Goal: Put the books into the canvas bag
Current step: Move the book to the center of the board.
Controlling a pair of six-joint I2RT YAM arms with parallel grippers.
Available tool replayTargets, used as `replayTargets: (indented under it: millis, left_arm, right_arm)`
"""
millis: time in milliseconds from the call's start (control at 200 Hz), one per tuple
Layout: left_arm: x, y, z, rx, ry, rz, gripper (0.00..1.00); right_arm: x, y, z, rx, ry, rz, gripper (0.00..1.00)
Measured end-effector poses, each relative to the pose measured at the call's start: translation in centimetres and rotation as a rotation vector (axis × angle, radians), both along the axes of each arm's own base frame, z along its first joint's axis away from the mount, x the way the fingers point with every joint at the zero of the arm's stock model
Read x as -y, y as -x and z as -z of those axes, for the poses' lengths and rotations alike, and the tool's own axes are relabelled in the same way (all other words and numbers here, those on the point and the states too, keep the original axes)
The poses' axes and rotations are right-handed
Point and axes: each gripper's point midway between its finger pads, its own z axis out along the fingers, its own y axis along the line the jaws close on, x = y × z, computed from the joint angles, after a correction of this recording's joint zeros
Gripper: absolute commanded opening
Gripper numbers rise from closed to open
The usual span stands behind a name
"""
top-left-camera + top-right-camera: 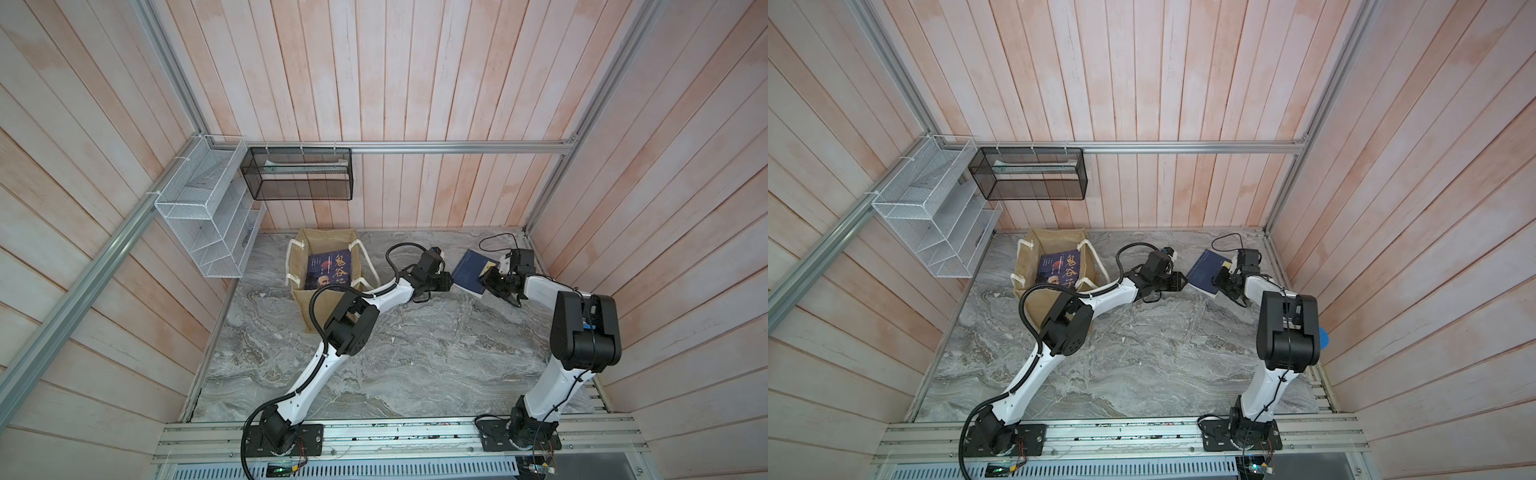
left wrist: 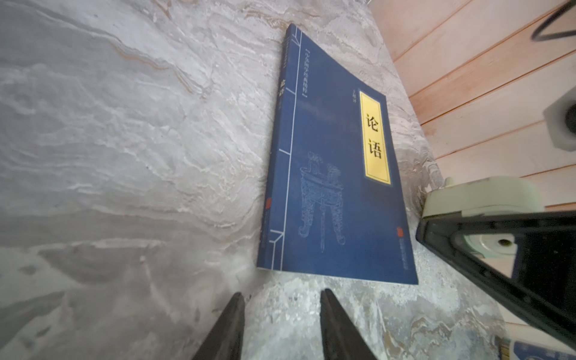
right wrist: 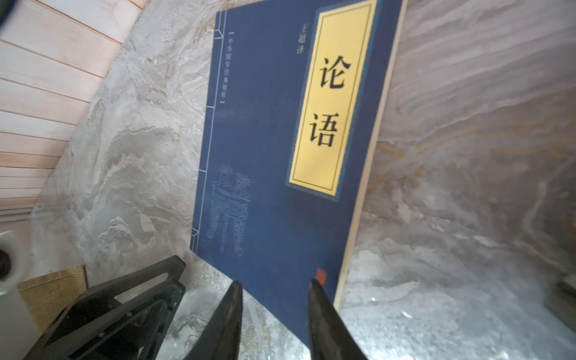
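A navy book (image 1: 471,269) (image 1: 1204,270) with a yellow title label lies on the marble table at the back right, between my two grippers. My left gripper (image 2: 282,294) (image 1: 448,282) is open, its fingertips just short of the book's (image 2: 336,187) near edge, holding nothing. From the other side, my right gripper (image 3: 276,283) (image 1: 487,277) is open with a corner of the book (image 3: 265,156) lying between its fingers. The canvas bag (image 1: 328,233) (image 1: 1059,233) stands at the back left with a dark portrait-cover book (image 1: 330,270) lying inside.
A white wire basket (image 1: 208,216) and a black mesh basket (image 1: 299,174) hang on the back left walls. The plank wall (image 1: 582,249) stands close behind my right gripper. The left arm's elbow (image 1: 349,328) hangs in front of the bag.
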Motion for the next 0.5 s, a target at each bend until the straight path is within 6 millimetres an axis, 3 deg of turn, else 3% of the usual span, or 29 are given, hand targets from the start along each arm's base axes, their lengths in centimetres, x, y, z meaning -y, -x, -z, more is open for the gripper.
replayTargets:
  millis: [255, 500]
  left_arm:
    - [0.3, -1.2, -0.7, 0.015, 0.052, -0.027, 0.43]
    - [-0.2, -2.7, -1.1, 0.016, 0.107, -0.064, 0.43]
  right_arm:
    - [0.0, 0.4, 0.5, -0.005, -0.019, 0.019, 0.42]
    - [1.0, 0.6, 0.5, -0.005, -0.023, 0.048, 0.39]
